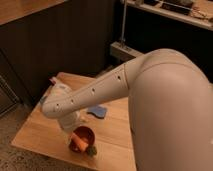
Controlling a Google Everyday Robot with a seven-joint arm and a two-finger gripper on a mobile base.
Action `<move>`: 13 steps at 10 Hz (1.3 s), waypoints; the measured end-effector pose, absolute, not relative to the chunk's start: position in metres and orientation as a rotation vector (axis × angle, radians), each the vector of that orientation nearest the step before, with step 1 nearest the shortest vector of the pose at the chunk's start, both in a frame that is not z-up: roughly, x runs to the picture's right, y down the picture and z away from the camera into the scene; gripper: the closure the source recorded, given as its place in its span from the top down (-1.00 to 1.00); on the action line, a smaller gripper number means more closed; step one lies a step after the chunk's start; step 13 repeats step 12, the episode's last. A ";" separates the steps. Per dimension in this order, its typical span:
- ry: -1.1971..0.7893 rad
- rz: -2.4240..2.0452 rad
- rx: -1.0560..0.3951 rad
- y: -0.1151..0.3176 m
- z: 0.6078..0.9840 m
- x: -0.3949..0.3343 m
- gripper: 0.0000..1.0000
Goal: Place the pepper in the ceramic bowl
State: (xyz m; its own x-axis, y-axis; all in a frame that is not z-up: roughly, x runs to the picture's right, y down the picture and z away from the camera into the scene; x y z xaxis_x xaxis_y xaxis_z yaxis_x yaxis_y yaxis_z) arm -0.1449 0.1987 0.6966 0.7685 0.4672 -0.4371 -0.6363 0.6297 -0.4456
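Observation:
A reddish-brown ceramic bowl (85, 132) stands on the wooden table (40, 132) near its front edge. An orange pepper (77, 143) lies at the bowl's front rim, with a small green piece (91, 150) just to its right. The pepper rests inside the bowl. My gripper (71, 125) is at the end of the white arm, just left of and above the bowl, close to the pepper. The arm's wrist hides most of it.
A blue object (98, 111) lies on the table behind the bowl. A small pink item (52, 80) sits at the table's far left corner. My large white arm (165, 100) fills the right side. Dark cabinets and a shelf (165, 12) stand behind.

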 end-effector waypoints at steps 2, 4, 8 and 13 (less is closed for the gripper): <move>0.267 0.707 -0.574 0.186 0.693 -0.131 0.60; 0.239 0.765 -0.525 0.174 0.685 -0.116 0.60; 0.223 0.802 -0.492 0.169 0.680 -0.107 0.60; 0.223 0.802 -0.493 0.169 0.680 -0.107 0.60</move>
